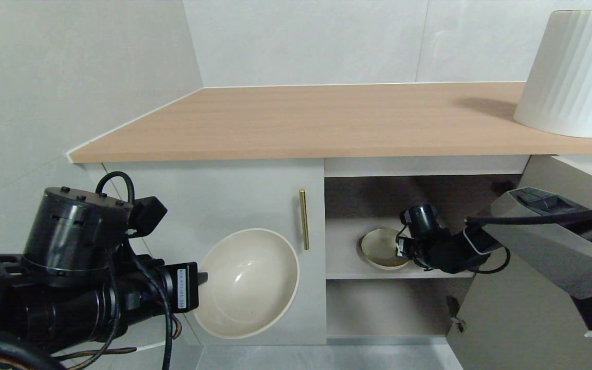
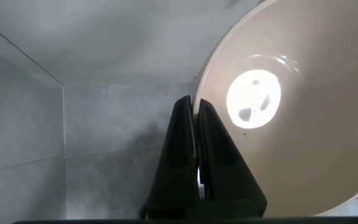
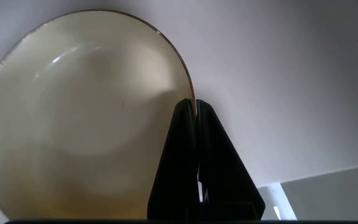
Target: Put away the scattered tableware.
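My left pincer (image 2: 194, 104) is clamped on the rim of the big white bowl (image 1: 250, 282), fingers pressed together with the thin wall between them. The bowl hangs tipped on its side, hollow facing me, in front of the closed cupboard door (image 1: 224, 200). I judge it is parked there to wait its turn, since that door bars the way. My right pincer (image 3: 194, 107) is likewise pinched on the rim of the small cream dish (image 1: 381, 248), reaching into the open half of the cupboard so the dish sits tilted over the middle shelf (image 1: 342, 264). Whether its lower edge touches the shelf I cannot tell. The shelf has bare room to the dish's left. The brass handle (image 1: 303, 218) stands just beside the bowl's edge, so I should swing wide of it. The open door (image 1: 506, 318) hems my right arm, and the space under the shelf looks free.
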{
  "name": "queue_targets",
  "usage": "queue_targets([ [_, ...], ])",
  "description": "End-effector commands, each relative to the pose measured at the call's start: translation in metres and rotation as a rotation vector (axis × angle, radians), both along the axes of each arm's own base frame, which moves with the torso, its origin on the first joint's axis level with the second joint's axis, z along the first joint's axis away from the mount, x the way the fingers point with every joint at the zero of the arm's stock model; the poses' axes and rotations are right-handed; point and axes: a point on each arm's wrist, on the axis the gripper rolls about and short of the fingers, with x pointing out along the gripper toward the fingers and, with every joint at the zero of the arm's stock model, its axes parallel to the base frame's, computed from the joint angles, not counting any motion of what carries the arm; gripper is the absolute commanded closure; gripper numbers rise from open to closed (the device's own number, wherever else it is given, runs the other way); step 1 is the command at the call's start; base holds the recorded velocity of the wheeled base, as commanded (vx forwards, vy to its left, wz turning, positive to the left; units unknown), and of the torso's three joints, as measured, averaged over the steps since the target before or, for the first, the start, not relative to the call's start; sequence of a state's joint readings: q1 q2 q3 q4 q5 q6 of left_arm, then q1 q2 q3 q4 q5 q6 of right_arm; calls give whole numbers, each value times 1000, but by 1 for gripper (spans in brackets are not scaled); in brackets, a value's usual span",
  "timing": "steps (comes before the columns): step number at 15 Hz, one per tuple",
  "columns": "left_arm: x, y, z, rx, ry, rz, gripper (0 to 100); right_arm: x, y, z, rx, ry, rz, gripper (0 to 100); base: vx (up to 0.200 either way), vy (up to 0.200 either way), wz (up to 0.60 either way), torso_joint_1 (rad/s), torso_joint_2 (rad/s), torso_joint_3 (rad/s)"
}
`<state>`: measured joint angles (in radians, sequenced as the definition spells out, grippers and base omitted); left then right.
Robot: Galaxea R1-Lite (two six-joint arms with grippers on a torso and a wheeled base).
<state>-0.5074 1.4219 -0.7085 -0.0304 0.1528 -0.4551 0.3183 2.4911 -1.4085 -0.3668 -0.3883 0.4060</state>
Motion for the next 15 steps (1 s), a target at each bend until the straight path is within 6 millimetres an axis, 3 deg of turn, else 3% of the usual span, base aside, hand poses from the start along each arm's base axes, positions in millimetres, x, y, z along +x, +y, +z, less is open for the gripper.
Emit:
queue_targets([
  [1,0,0,0,0,0,0,100,2,-1,-4,0,1,-5,100,0,0,0,0,0,0],
  [8,2,-1,-3,7,11,2,100,5,0,0,5,-21,-11,100,0,0,0,0,0,0],
  [9,2,-1,-3,8,13,2,100,6,1,1,6,-24,-11,0,0,0,0,0,0,0],
  [13,3,-2,-5,10,18,0,100,7,2,5,14,-34,-12,0,0,0,0,0,0,0],
  [15,6,-4,-8,23,29,-6,100,-4,1,24,22,-51,-14,0,0,0,0,0,0,0],
])
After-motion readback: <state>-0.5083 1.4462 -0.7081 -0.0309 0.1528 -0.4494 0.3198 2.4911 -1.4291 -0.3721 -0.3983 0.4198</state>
